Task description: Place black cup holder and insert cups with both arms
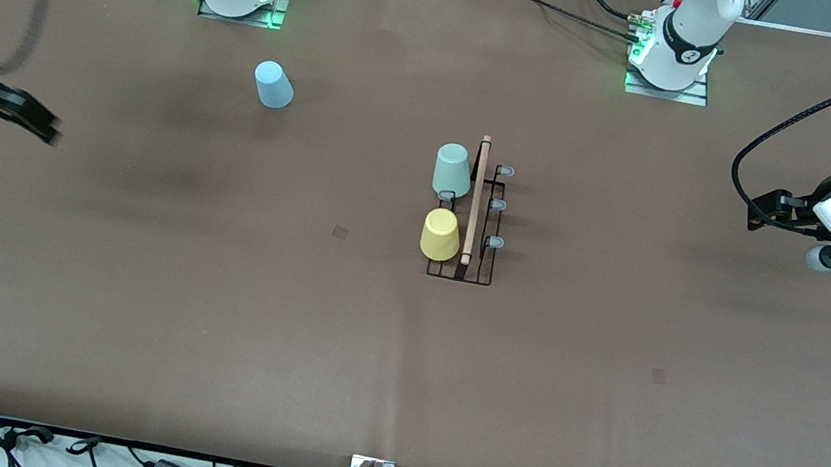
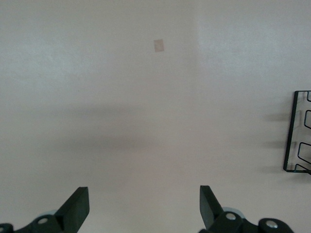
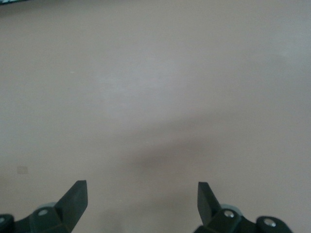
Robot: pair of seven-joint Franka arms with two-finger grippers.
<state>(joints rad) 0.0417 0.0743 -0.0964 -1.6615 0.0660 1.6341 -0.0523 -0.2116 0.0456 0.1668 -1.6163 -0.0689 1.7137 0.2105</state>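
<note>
Standing mid-table, the black cup holder (image 1: pixel 471 217) carries the mint cup (image 1: pixel 452 171) and yellow cup (image 1: pixel 440 235); the blue cup (image 1: pixel 273 84) stands apart, toward the right arm's base. Left gripper (image 2: pixel 144 208) and right gripper (image 3: pixel 142 206) hang spread and empty over bare table at opposite ends. An off-centre grasp could tip the blue cup.

brown table cover (image 1: pixel 208 301) | cables along near edge (image 1: pixel 22 442) | small square marks (image 1: pixel 341 231)

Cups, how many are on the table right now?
3. The green cup and the yellow cup sit on the black rack, yellow nearer the front camera. The blue cup stands alone toward the right arm's end. None seem hidden.
</note>
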